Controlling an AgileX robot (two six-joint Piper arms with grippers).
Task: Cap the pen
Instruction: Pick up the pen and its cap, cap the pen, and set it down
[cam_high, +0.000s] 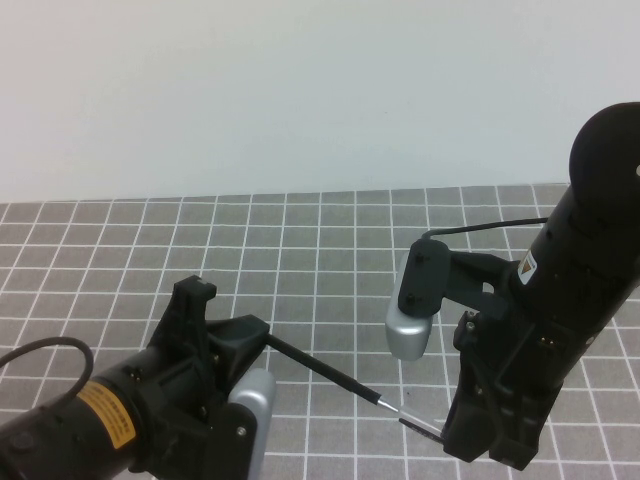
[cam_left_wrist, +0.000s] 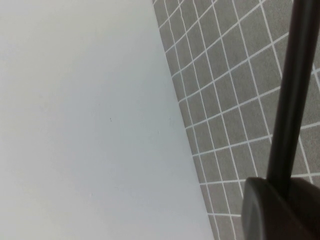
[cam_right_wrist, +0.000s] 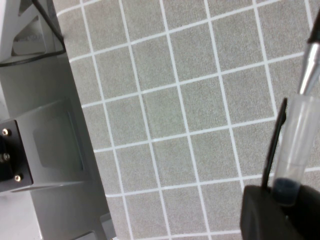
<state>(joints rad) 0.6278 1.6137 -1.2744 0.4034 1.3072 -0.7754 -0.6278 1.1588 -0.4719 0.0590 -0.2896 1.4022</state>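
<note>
Black pen (cam_high: 322, 366) is hanging over the bench (cam_high: 300, 250), clamped in your left gripper (cam_high: 252, 336), its tip aiming at the clear cap (cam_right_wrist: 295, 145) your right gripper (cam_high: 458, 432) is pinching, so the two line up.

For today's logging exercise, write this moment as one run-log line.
left gripper: holds pen, lower left | right gripper: holds cap, lower right | pen tip: at cap mouth | capped: not yet

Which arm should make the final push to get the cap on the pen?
Right, probably. The right gripper holds the clear cap, whose mouth meets the tip of the pen, so a short slide forward seats it. The left gripper grips the pen's far end and can just brace.
</note>
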